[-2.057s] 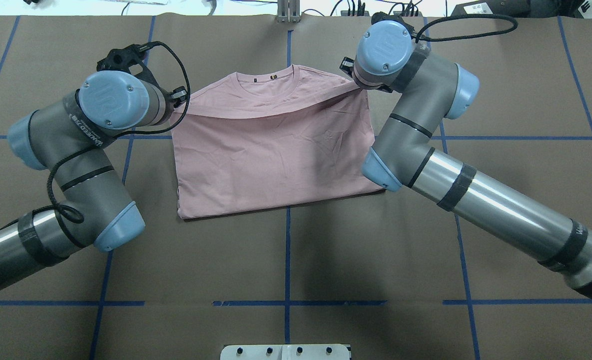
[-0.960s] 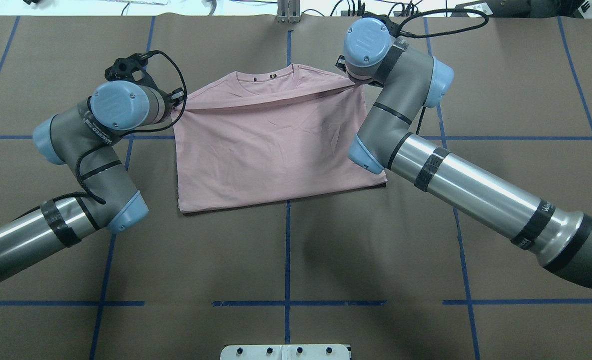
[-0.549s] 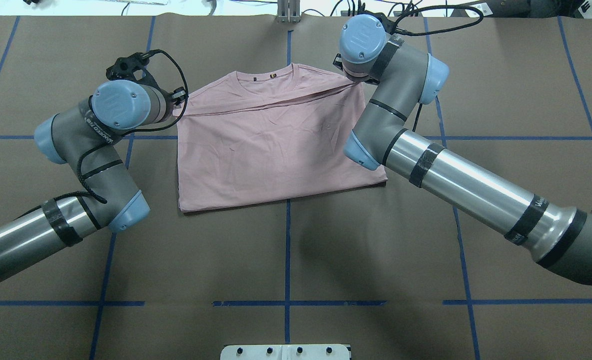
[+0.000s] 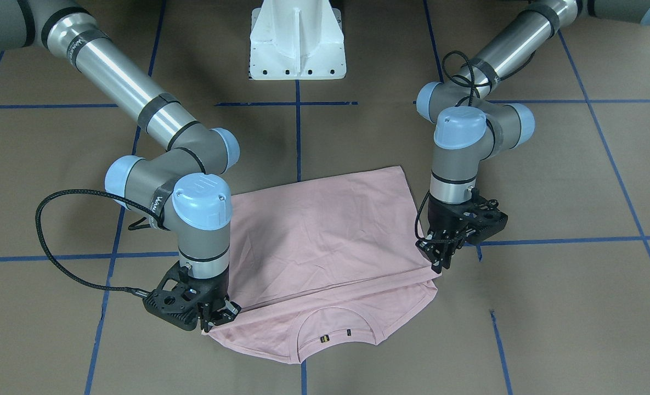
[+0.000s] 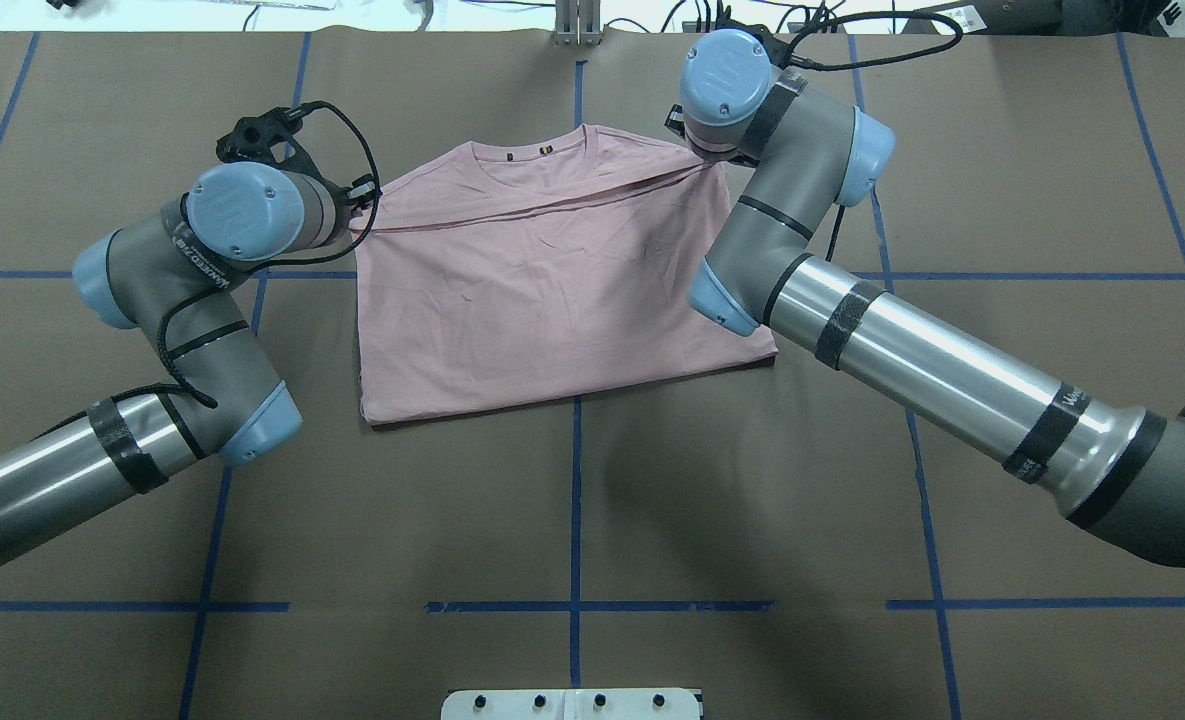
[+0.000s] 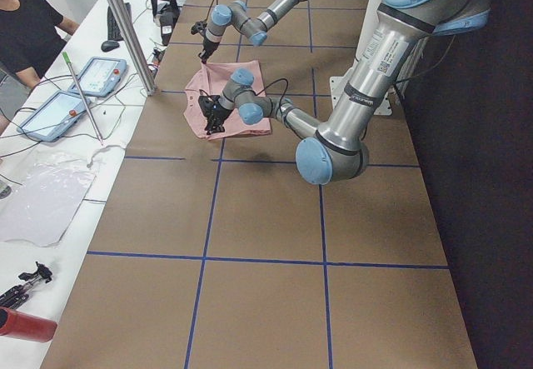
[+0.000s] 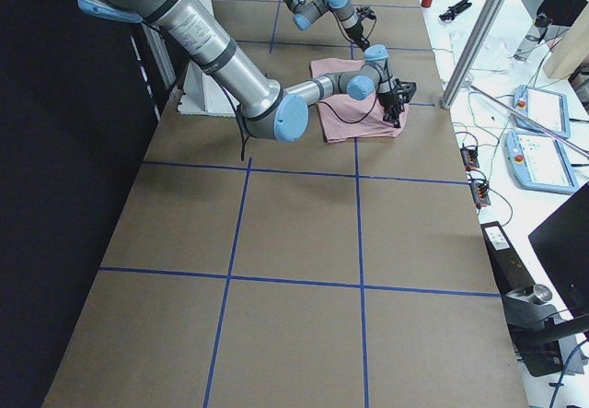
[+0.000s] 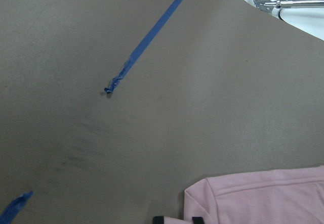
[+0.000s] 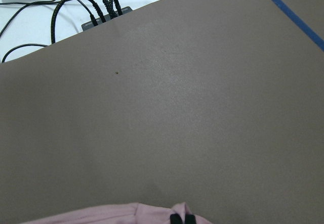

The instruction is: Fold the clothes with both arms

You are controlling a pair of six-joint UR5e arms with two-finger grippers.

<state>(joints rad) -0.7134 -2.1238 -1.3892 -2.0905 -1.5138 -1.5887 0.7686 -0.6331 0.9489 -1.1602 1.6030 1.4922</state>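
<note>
Two long arms share one load here, so most of the trouble would come from them disagreeing. On the brown table (image 5: 1032,180), the left arm (image 5: 202,330) and the right arm (image 5: 932,360) reach to either side of the pale pink T-shirt (image 5: 552,310). The shirt lies flat in the middle of the table's far half, its hem end doubled over towards the neck. The folded layer's leading edge runs taut between the two wrists and slants, with its right end farther from the robot than its left. Set down like that, I judge the fold would land crooked. A harder pull apart could stretch the cloth or tear a corner free, and slack could let the edge sag and wrinkle. The left gripper (image 4: 439,262) is opening to let go of one corner of that edge. The right gripper (image 4: 216,318) pinches the other corner, fingertips almost meeting around puckered cloth. Such a thin bite may slip, or may have caught the lower layer too and drag the whole shirt. The collar (image 4: 333,311) lies uncovered, and overshooting would bury it.
</note>
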